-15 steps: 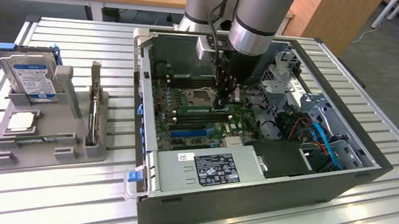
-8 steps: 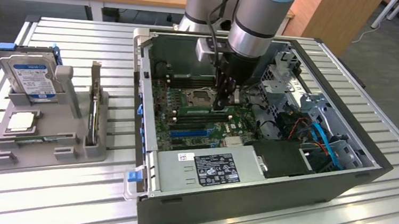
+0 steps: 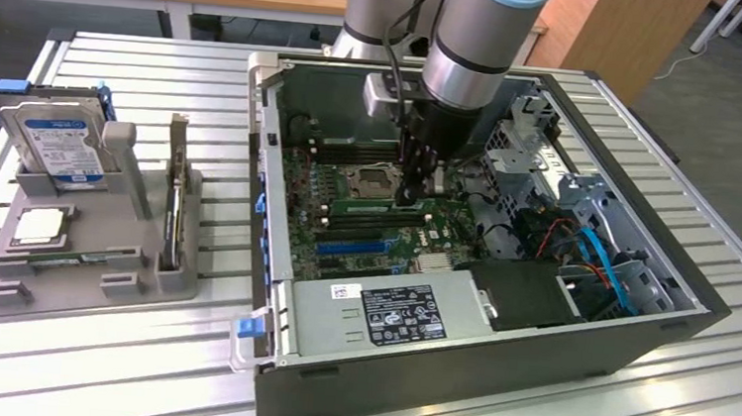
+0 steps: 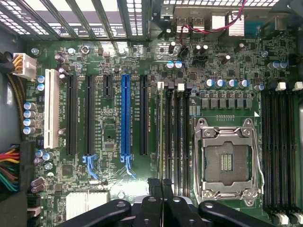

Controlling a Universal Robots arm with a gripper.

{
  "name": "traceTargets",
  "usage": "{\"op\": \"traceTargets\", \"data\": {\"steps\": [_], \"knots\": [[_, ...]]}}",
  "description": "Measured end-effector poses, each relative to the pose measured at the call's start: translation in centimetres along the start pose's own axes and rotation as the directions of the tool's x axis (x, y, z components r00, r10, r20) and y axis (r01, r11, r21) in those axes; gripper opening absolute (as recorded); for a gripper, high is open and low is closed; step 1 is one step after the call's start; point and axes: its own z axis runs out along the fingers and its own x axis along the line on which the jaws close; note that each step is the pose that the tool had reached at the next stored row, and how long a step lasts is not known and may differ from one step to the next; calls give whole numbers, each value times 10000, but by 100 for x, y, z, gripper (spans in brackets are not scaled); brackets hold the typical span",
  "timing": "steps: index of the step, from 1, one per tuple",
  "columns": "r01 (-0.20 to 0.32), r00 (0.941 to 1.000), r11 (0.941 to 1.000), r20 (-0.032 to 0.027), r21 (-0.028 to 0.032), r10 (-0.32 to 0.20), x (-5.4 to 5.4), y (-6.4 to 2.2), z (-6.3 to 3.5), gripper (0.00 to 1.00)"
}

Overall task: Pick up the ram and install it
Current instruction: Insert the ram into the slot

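My gripper (image 3: 411, 199) reaches down into the open computer case (image 3: 680, 327), over the memory slots just beside the empty CPU socket (image 3: 370, 180). Its black fingers (image 4: 154, 185) are pressed together, shut on the ram (image 4: 161, 132). In the wrist view the ram shows edge-on as a thin pale-green strip. It runs from the fingertips along the slot nearest the long black expansion slots (image 4: 143, 116). In the exterior view its green edge (image 3: 402, 208) lies right under the fingertips, at slot height. Whether it is fully seated I cannot tell.
A grey parts holder (image 3: 114, 282) on the exterior view's left carries a hard drive (image 3: 58, 144), a silver processor (image 3: 41, 227) and an upright expansion card (image 3: 176, 193). Inside the case are the power supply (image 3: 389, 314), blue cables (image 3: 605, 266) and the drive cage (image 3: 536, 132).
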Motion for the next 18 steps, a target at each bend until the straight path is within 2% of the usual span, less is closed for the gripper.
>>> {"op": "traceTargets", "data": {"steps": [18], "knots": [[2, 10000, 10000, 0, -1, -2, -11, -28, 27, 12]]}}
